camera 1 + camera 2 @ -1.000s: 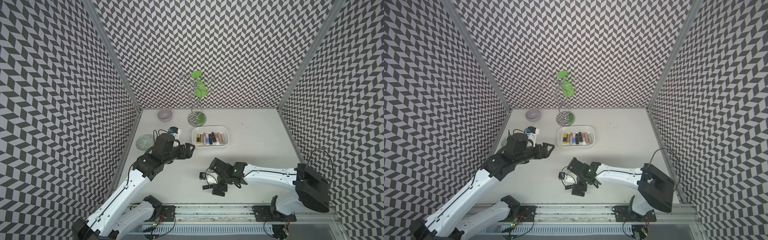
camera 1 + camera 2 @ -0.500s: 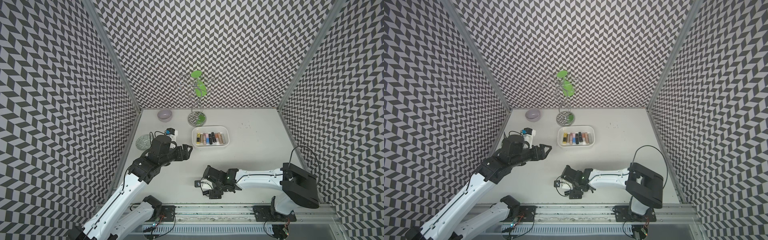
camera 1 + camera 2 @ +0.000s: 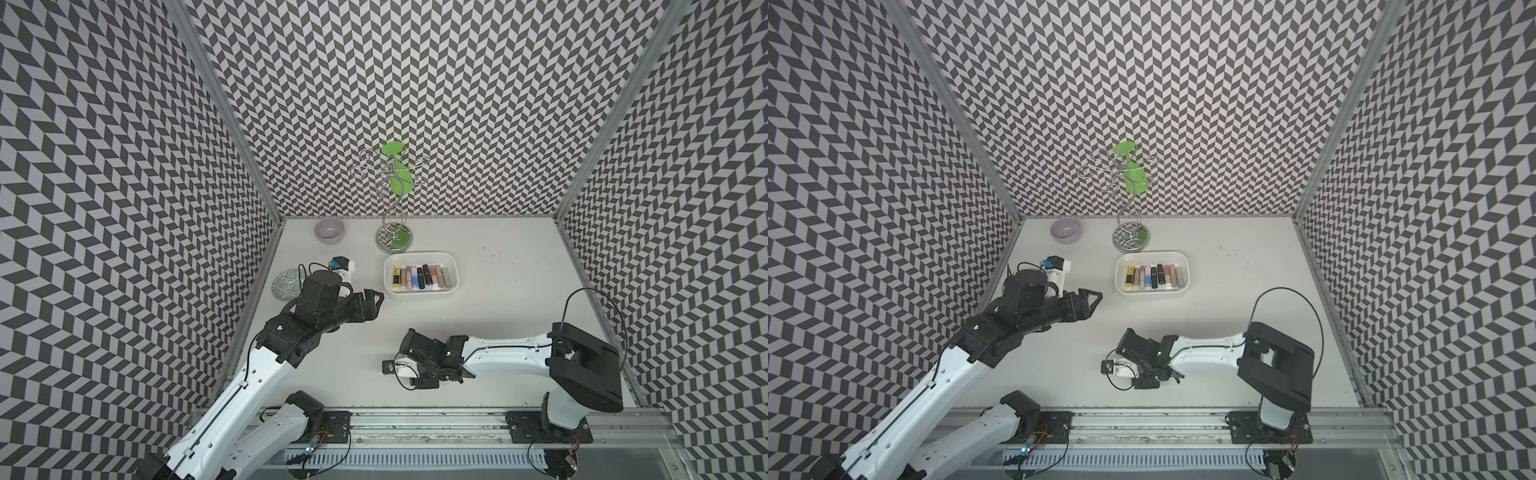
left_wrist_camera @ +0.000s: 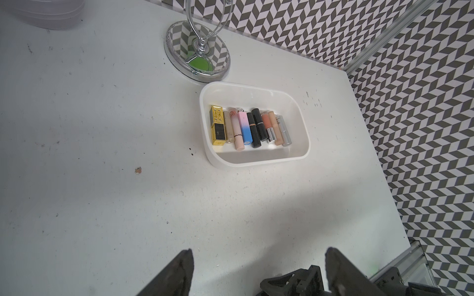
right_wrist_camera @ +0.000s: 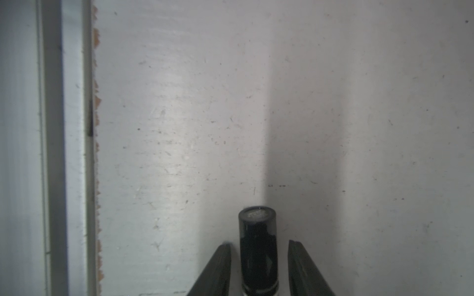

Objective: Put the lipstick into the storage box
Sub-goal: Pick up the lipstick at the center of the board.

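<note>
The black lipstick [image 5: 257, 230] sat between the 2 fingers of the right gripper [image 5: 259, 244], its flat round end facing the wrist camera, low over the pale table [image 3: 498, 324] and close to the table's front edge. A thin strip of table showed on each side of the tube at the fingertips [image 5: 223, 256], so I could not tell whether the fingers were already pinching it or only flanking it (in both top views the black wrist hid the tube entirely). That arm reached in low from the right, its wrist bent down near the front rail, well apart from the storage box [image 3: 419, 296]. The white box stood further back on the table, just in front of a chrome stand's round base [image 3: 394, 241], and held a neat row of tubes [image 4: 246, 128] lying side by side: a gold one at 1 end, a silver one at the other, 2 black ones in the middle. The left gripper [image 4: 259, 252] hung above bare table near the box's left end, its fingers spread wide and released, with nothing between them. A lilac bowl [image 3: 329, 230] stood by the back wall, and a green-patterned plate [image 3: 286, 282] lay partly hidden behind the left arm.
</note>
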Robot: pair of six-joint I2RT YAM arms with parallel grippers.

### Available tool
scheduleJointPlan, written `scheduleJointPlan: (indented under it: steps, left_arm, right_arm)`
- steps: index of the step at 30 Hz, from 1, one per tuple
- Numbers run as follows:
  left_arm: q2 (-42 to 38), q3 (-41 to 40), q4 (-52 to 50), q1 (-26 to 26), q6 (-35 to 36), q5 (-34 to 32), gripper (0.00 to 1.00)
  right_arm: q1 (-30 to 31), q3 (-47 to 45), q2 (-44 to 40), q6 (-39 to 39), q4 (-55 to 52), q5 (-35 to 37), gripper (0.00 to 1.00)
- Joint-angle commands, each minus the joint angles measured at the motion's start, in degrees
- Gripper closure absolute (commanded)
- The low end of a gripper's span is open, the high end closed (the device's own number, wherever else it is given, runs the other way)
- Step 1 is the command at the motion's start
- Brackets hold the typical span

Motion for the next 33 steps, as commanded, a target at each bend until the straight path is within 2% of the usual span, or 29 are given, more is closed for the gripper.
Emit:
scheduleJointPlan:
  steps: [1,5,9,17,21,28,33]
  left_arm:
    - [-0.05,1.01,-0.22,0.43,0.84,0.54,0.16]
    - [0.16,1.1,-0.18,0.53,0.84,0.67,0.16]
    - [0.17,0.79,-0.13,0.63,0.59,0.94,0.16]
    - [0.09,1.06,-0.04,0.72,0.04,1.17,0.16]
    - [-0.2,1.37,0.63,0.93,-0.21,1.28,0.16]
    - [-1.09,1.64,5.95,1.31,-0.3,4.74,0.15]
    - [-1.13,2.08,12.0,1.54,-0.34,10.17,0.14]
  right_arm:
    - [-0.01,-1.95,1.98,-0.67,-2.97,-0.88,0.64]
    - [-0.09,-1.73,1.96,-0.6,-2.95,-0.7,0.67]
    - [-0.17,-1.78,1.91,-0.47,-2.84,-0.24,0.79]
    - [-1.33,-0.28,-0.47,0.27,-3.3,-0.3,0.82]
    - [-4.0,0.93,-5.66,1.99,-3.2,-1.89,0.82]
    - [-14.28,3.09,-18.92,10.09,0.57,-12.89,0.82]
    - [-21.67,2.47,-28.61,18.78,6.91,-21.3,0.81]
